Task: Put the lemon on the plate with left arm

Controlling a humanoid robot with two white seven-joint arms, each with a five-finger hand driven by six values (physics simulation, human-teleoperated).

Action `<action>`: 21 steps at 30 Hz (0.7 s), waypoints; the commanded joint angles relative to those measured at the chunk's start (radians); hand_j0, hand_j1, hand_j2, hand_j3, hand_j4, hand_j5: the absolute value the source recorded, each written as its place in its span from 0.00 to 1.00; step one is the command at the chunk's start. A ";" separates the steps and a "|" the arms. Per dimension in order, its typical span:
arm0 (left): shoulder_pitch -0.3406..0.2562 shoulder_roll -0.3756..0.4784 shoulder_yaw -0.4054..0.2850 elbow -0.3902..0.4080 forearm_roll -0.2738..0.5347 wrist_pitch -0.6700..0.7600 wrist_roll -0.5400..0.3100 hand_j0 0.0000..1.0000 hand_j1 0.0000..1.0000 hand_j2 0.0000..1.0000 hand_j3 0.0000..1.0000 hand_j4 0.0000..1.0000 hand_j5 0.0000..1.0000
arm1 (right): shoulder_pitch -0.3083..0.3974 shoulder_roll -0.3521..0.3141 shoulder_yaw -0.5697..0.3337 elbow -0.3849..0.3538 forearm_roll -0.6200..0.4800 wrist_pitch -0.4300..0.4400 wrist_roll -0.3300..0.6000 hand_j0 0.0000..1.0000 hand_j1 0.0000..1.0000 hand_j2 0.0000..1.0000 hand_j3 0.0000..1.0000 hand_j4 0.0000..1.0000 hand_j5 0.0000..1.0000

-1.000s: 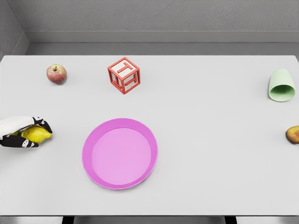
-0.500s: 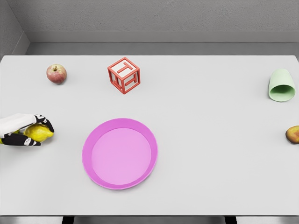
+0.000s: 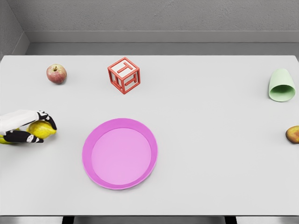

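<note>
A yellow lemon (image 3: 41, 130) is held in my left hand (image 3: 28, 127) at the table's far left edge, fingers curled over and under it. The hand is white with black fingertips and its arm enters from the left border. A pink round plate (image 3: 96, 134) lies flat on the table to the right of the hand, a short gap away. The right arm does not show.
A red apple (image 3: 56, 73) sits at the back left. A red open-frame letter cube (image 3: 124, 75) stands behind the plate. A pale green cup (image 3: 281, 85) lies on its side at the right, and a brownish fruit (image 3: 293, 134) is at the right edge.
My left hand has moved a little to the right and slightly up with the lemon in it. Nothing else has shifted.
</note>
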 commanded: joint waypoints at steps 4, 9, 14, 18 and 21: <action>-0.009 0.003 0.000 -0.018 0.004 -0.001 0.002 0.52 0.52 0.52 0.52 0.52 0.52 | 0.000 0.000 0.000 0.000 0.000 0.000 0.000 1.00 1.00 1.00 1.00 1.00 1.00; -0.014 0.003 0.000 -0.036 0.004 0.000 0.000 0.52 0.52 0.52 0.52 0.52 0.52 | 0.000 0.000 -0.001 0.000 0.000 0.000 0.000 1.00 1.00 1.00 1.00 1.00 1.00; -0.014 0.003 0.000 -0.044 0.006 -0.001 0.002 0.52 0.52 0.52 0.52 0.52 0.52 | 0.000 0.000 0.000 0.000 0.000 0.000 0.000 1.00 1.00 1.00 1.00 1.00 1.00; -0.014 0.003 0.000 -0.052 0.006 -0.001 0.002 0.52 0.52 0.52 0.52 0.52 0.52 | 0.000 0.000 -0.001 0.000 0.000 0.000 0.000 1.00 1.00 1.00 1.00 1.00 1.00; -0.014 0.003 0.002 -0.059 0.007 -0.001 0.002 0.52 0.52 0.52 0.52 0.52 0.52 | 0.000 0.000 -0.001 0.000 0.000 0.000 -0.001 1.00 1.00 1.00 1.00 1.00 1.00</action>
